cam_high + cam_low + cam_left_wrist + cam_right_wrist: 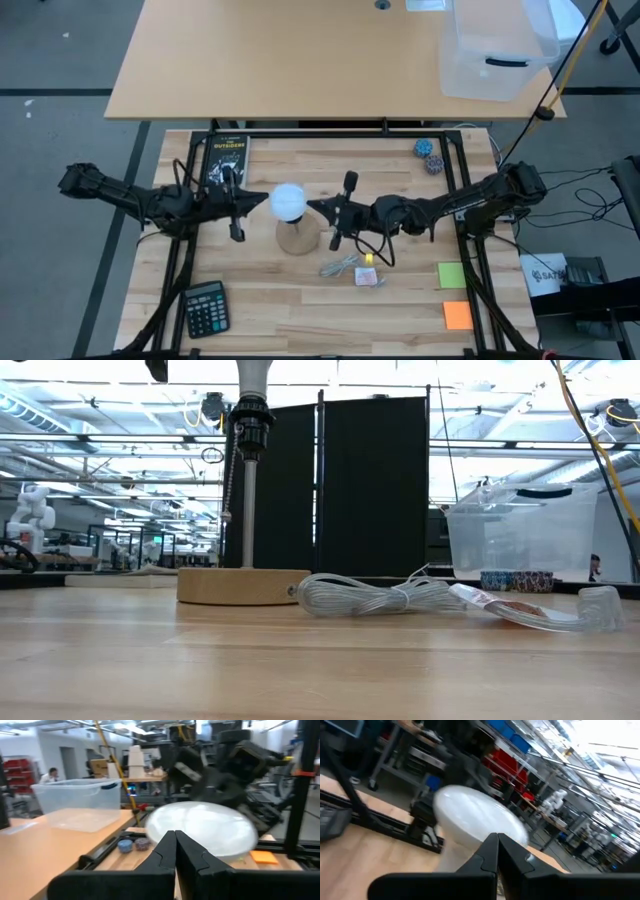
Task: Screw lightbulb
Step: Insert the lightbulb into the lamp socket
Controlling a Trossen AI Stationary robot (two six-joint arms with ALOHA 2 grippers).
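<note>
The white lightbulb (288, 202) stands upright on the black socket (250, 425) of the tan wooden stand (243, 585) at mid-table. In the low view only its neck (252, 375) shows. My left gripper (263, 203) is shut, and its tip is at the dome's left side. My right gripper (313, 206) is shut, and its tip is at the dome's right side. The dome fills the left wrist view (205, 827) and the right wrist view (477, 820) just past each pair of shut fingers. My left gripper comes level from the table's left, and its shut fingertips (170, 840) meet the dome's left side (172, 822). The bulb stays upright in the socket. My right gripper comes level from the table's right, and its shut fingertips (492, 842) meet the dome's right side (485, 827).
A coiled clear cord (345, 266) with a packet lies in front of the stand. A calculator (205, 308) is at the near left and a black book (226, 158) at the far left. Green (452, 275) and orange (457, 316) notes lie at the right. A clear bin (497, 50) stands on the far desk.
</note>
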